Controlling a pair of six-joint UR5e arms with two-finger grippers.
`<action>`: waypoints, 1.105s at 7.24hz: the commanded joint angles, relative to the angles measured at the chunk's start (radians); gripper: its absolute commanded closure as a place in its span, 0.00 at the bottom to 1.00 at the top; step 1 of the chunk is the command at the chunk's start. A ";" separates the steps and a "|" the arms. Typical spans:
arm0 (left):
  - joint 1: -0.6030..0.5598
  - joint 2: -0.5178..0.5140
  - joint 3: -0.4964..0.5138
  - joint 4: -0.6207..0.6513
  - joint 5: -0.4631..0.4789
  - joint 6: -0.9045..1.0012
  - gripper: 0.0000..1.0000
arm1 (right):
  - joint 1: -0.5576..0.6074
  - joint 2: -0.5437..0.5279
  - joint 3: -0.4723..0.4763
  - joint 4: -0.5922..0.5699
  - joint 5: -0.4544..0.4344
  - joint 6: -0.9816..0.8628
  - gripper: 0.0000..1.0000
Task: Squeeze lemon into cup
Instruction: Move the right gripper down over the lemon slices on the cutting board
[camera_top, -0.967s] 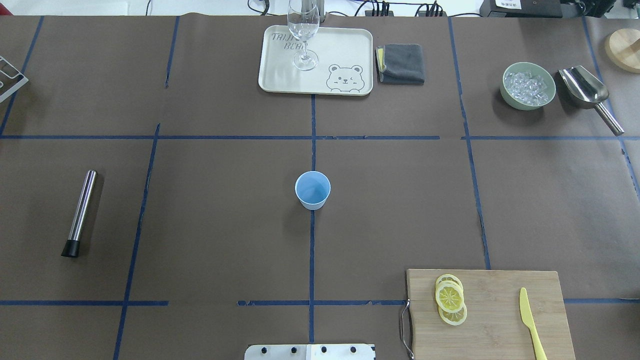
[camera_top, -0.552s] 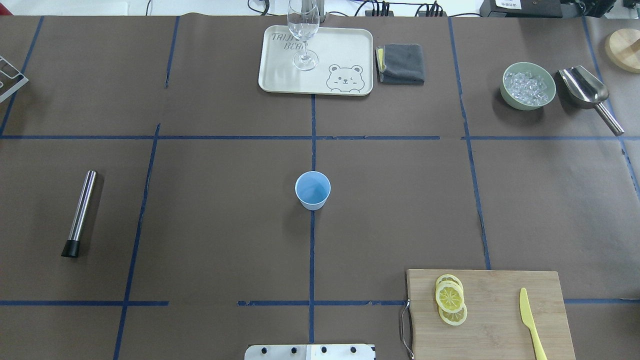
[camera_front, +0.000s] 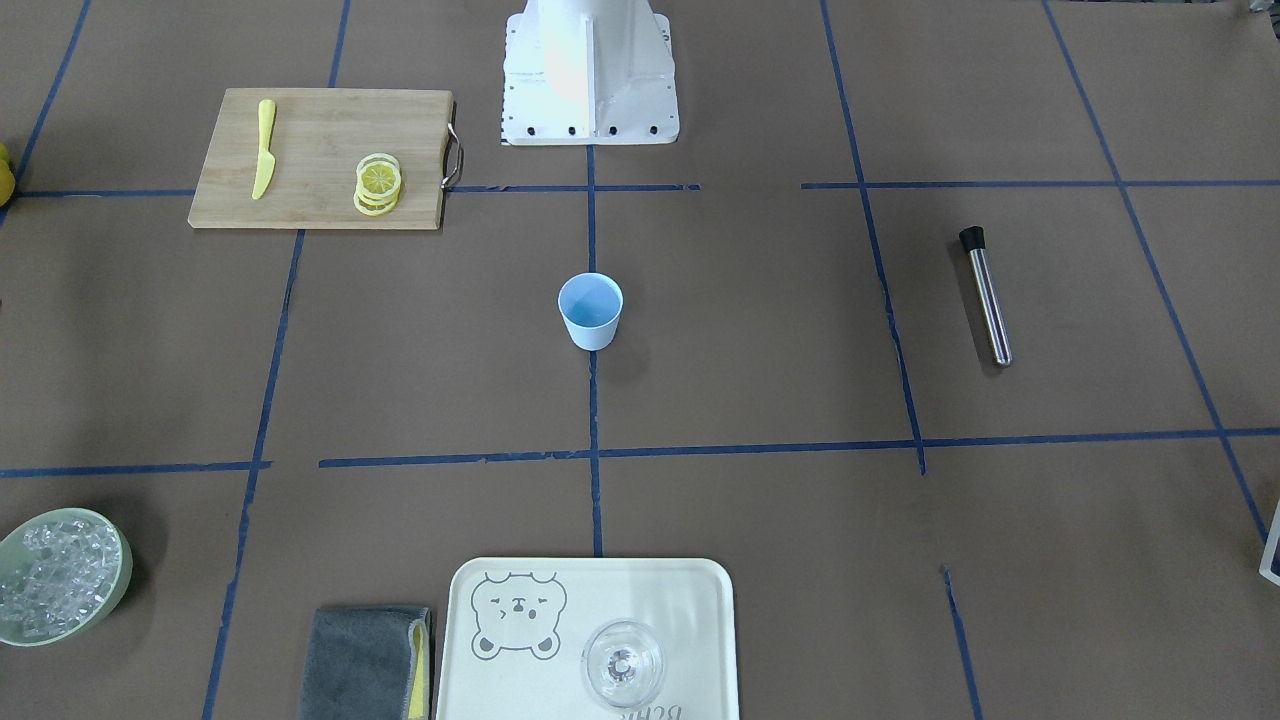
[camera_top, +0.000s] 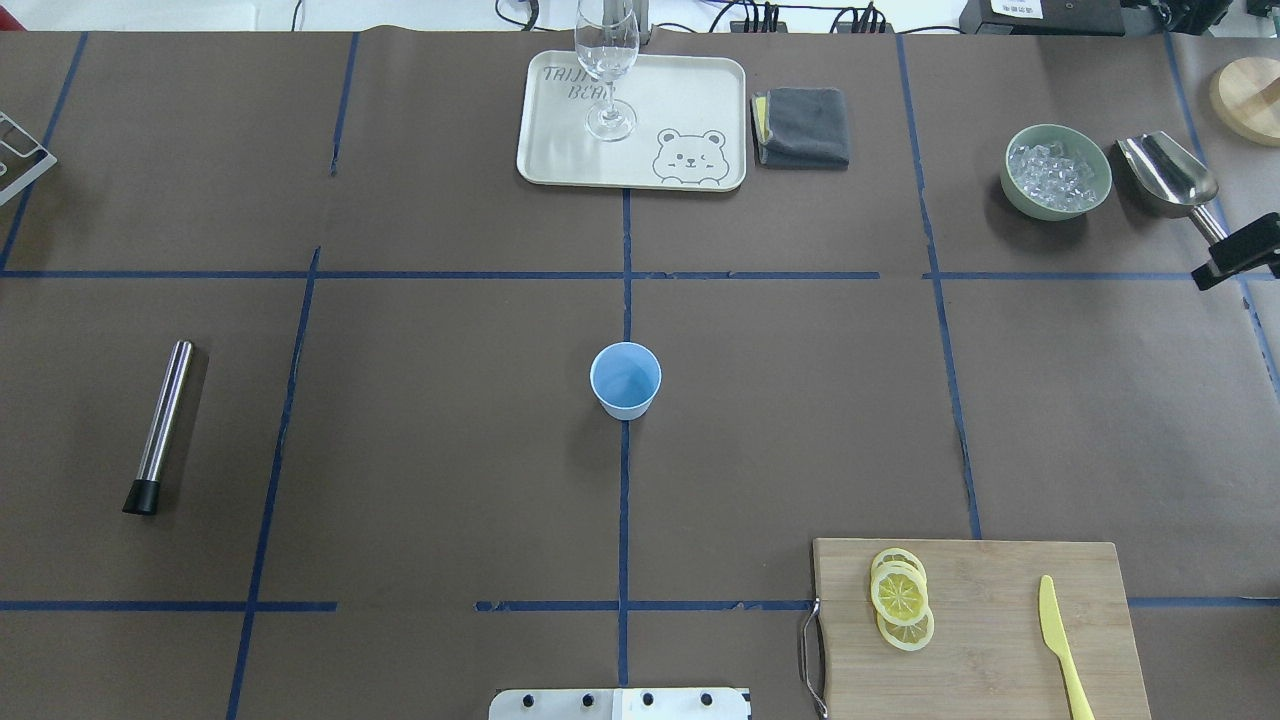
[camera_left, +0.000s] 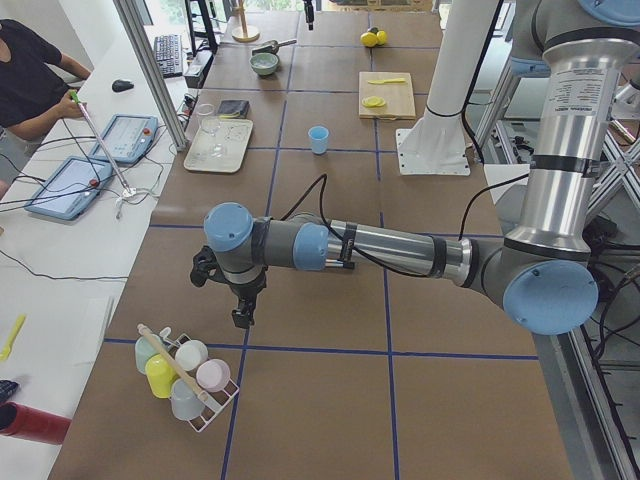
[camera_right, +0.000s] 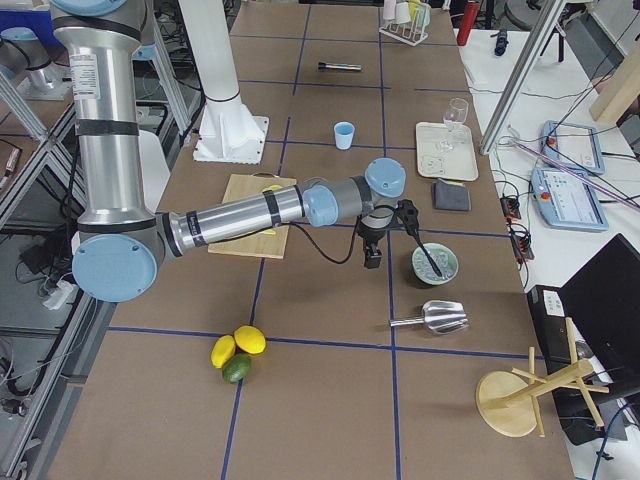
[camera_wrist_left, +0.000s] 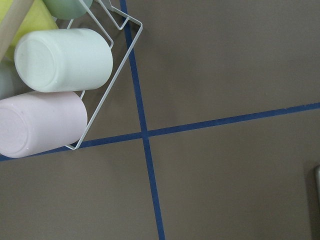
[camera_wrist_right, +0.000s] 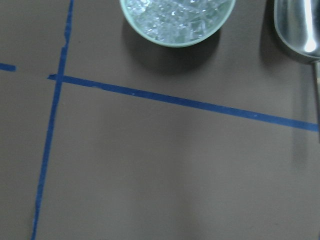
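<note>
Several thin lemon slices (camera_top: 900, 596) lie overlapping on a wooden cutting board (camera_top: 1000, 660) at the near right; they also show in the front view (camera_front: 378, 184). The light-blue cup (camera_top: 625, 379) stands upright at the table's centre (camera_front: 590, 311). A black part of my right gripper (camera_top: 1240, 253) shows at the right edge beside the scoop handle, and I cannot tell whether it is open. My left gripper (camera_left: 240, 312) hangs near a mug rack (camera_left: 185, 378) at the table's left end, and I cannot tell its state. Neither wrist view shows fingers.
A yellow knife (camera_top: 1060, 640) lies on the board. A tray (camera_top: 700, 110) with a clear glass (camera_top: 607, 60) stands at the far centre, next to a grey cloth (camera_top: 802, 127). A green ice bowl (camera_top: 1058, 172) and a metal scoop (camera_top: 1170, 175) are far right. A steel muddler (camera_top: 160, 425) lies left.
A black part of my right gripper has come into the overhead view at the right edge, by the scoop handle. Nothing on the table has moved.
</note>
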 joint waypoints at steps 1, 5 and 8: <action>0.004 0.001 -0.002 -0.003 -0.003 0.000 0.00 | -0.179 0.005 0.109 0.108 -0.038 0.388 0.00; 0.007 0.004 0.007 -0.103 0.003 -0.003 0.00 | -0.624 0.005 0.316 0.164 -0.364 0.938 0.00; 0.007 0.004 0.009 -0.105 0.002 -0.002 0.00 | -0.833 0.023 0.319 0.100 -0.476 1.021 0.02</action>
